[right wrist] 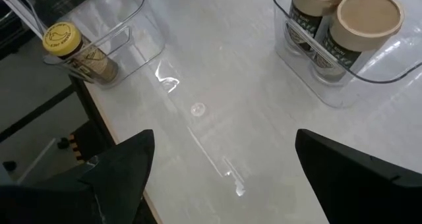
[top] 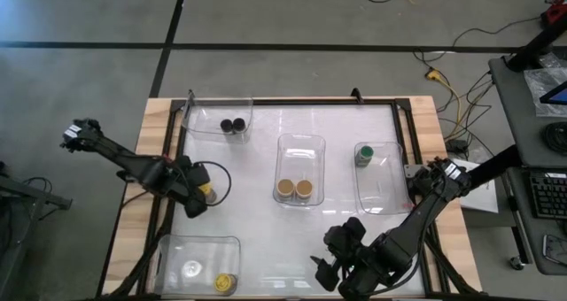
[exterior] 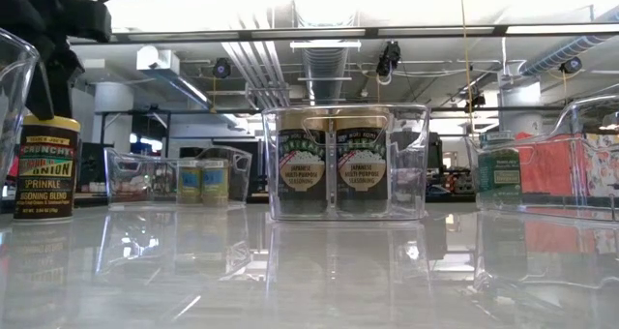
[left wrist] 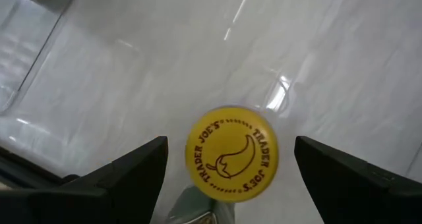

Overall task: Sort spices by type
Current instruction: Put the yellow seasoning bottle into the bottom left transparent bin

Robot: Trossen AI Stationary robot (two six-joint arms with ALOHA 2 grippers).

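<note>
yellow-lid jar (left wrist: pixel 231 153) between open left hand (left wrist: pixel 231 178) fingers

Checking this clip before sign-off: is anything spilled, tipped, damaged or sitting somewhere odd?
Nothing is spilled, tipped or broken. The one stray is a small round yellow-lidded spice jar standing upright on the bare tabletop outside any clear plastic bin, between the fingers of the open left claw. Only one green-lidded jar is visible.

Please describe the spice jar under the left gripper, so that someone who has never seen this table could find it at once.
Start at the clear bin in the middle of the table, which holds two tan-lidded jars. Go toward the left arm: its open left gripper hangs over a single jar standing on the bare table. It has a yellow lid with a chili pepper drawing, and unlike the other jars in view, it is in no bin.
</note>
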